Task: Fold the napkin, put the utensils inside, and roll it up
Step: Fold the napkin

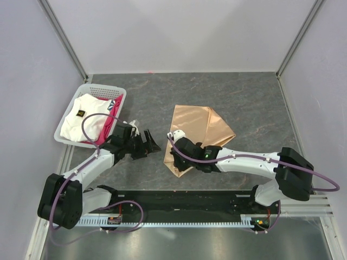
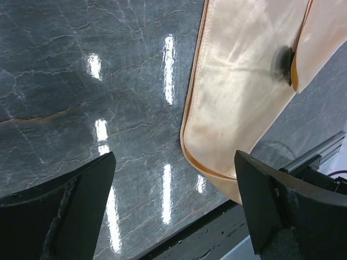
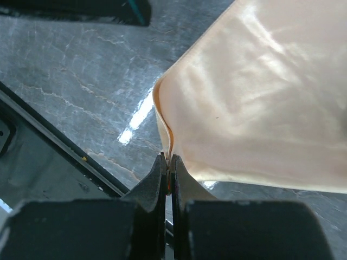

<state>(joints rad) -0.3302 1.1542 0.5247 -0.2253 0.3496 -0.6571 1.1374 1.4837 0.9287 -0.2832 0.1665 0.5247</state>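
Note:
The peach-tan napkin (image 1: 199, 129) lies folded over on the dark table, mid-field. It also shows in the left wrist view (image 2: 244, 92) and the right wrist view (image 3: 255, 103). My right gripper (image 1: 175, 160) is shut on the napkin's near-left edge and pinches the layers between its fingertips (image 3: 169, 161). My left gripper (image 1: 150, 144) is open and empty, just left of the napkin, its jaws wide apart over bare table (image 2: 173, 158). A small dark shape (image 2: 285, 64) sits at a fold edge of the napkin; I cannot tell what it is. No utensil is clearly in view.
A white mesh basket (image 1: 116, 91) stands at the back left with a white cloth (image 1: 81, 116) and a pink-red cloth (image 1: 111, 123) in it. The black rail (image 1: 184, 197) runs along the near table edge. Enclosure walls stand close on the left and right.

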